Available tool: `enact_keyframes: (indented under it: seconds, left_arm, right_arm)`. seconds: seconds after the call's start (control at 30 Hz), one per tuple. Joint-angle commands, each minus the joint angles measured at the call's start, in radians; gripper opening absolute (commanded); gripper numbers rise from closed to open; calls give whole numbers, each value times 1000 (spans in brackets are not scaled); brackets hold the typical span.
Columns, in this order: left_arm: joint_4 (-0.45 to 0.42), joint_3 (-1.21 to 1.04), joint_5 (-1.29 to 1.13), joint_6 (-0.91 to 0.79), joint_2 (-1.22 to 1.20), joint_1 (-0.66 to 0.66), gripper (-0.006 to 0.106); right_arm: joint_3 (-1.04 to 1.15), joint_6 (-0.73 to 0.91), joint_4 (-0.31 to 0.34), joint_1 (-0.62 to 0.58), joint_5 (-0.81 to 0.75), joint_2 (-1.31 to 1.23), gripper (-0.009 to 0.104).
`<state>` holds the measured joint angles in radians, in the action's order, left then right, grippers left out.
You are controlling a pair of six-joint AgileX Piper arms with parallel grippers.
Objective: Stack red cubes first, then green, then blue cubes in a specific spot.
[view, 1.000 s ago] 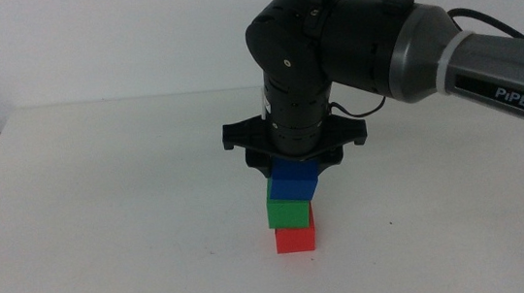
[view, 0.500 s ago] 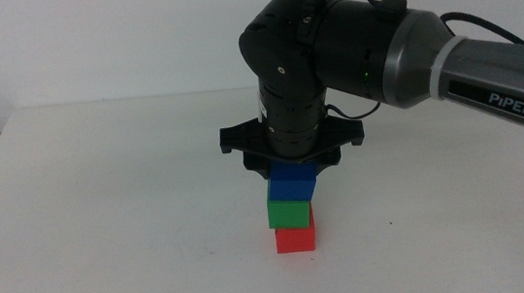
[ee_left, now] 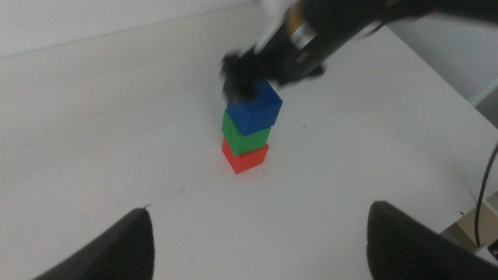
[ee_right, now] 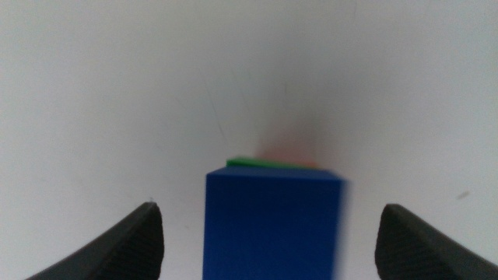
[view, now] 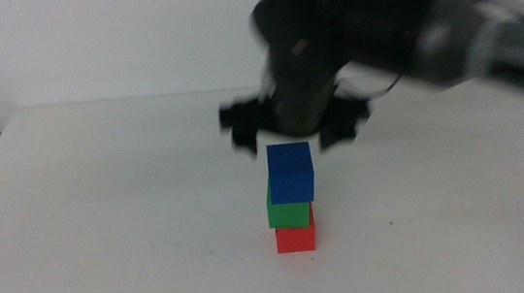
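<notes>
A plain white worktop [view: 103,212] fills the scene under a pale wall, bare apart from one small tower near its middle. At the middle view's left edge a dark blurred block shows, too cut off to identify. The left gripper [ee_left: 257,233] hangs well back from the tower with its two dark jaws spread wide and nothing between them; the tower stands well beyond it, roughly on its centre line. The tower has the red cube [view: 295,238] on the worktop, the green cube [view: 288,212] resting on it, and the blue cube [view: 290,173] on top, its edges roughly in line with the green one below. The right gripper [view: 290,134] is directly above the blue cube, smeared by motion blur, its arm reaching in from the right. In the right wrist view its jaws stand far apart on either side of the blue cube [ee_right: 272,225], clear of its faces, so it grips nothing; a thin strip of the green cube [ee_right: 257,162] shows just past the blue top.
</notes>
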<state>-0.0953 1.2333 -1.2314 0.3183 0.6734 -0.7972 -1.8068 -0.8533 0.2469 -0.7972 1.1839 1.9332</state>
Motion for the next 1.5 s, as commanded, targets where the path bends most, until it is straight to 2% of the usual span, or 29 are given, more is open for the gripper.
enact_keyframes:
  seconds: [0.0, 0.1, 0.27, 0.37, 0.5, 0.57, 0.63, 0.7, 0.87, 0.93, 1.13, 1.17, 1.23, 1.37, 1.47]
  left_arm:
    - [-2, -2, 10, -1, -2, 1, 94]
    - [-2, -2, 10, -1, -2, 1, 94]
    - [-2, -2, 10, -1, -2, 1, 94]
    - [-2, -2, 10, -1, -2, 1, 94]
    - [-2, -2, 10, -1, -2, 1, 94]
    - [-2, -2, 10, -1, -2, 1, 94]
    - [-2, -2, 10, -1, -2, 1, 94]
    - [-2, -2, 10, -1, -2, 1, 94]
    - [-2, -2, 10, -1, -2, 1, 94]
    - [-2, -2, 10, -1, -2, 1, 94]
    - [0, -2, 10, -1, -2, 1, 94]
    - [-53, -16, 10, -1, -2, 7, 94]
    - [-70, -65, 52, -1, -2, 41, 94]
    - [-10, -227, 375, -1, -2, 182, 94]
    - [134, -373, 627, -87, -2, 351, 94]
  right_arm:
    - [22, 16, 77, 4, 6, -131, 89]
    - [118, 16, 130, 49, 10, -278, 89]
    - [361, 85, 132, 161, -57, -563, 89]
    - [565, 196, 106, 289, -190, -760, 89]
    - [859, 459, 9, 524, -415, -1013, 89]
    - [976, 625, -92, 636, -541, -1126, 89]
    - [1079, 790, -233, 741, -644, -1209, 89]
    - [1136, 883, -302, 802, -681, -1249, 89]
    - [1156, 902, -305, 825, -687, -1261, 89]
    - [1156, 878, -336, 825, -682, -1261, 89]
    - [1156, 873, -331, 825, -684, -1260, 89]
    - [1156, 873, -331, 825, -684, -1260, 89]
    - [1156, 873, -331, 825, -684, -1260, 89]
    - [1156, 873, -331, 825, -684, -1260, 89]
    - [1156, 873, -331, 825, -684, -1260, 89]
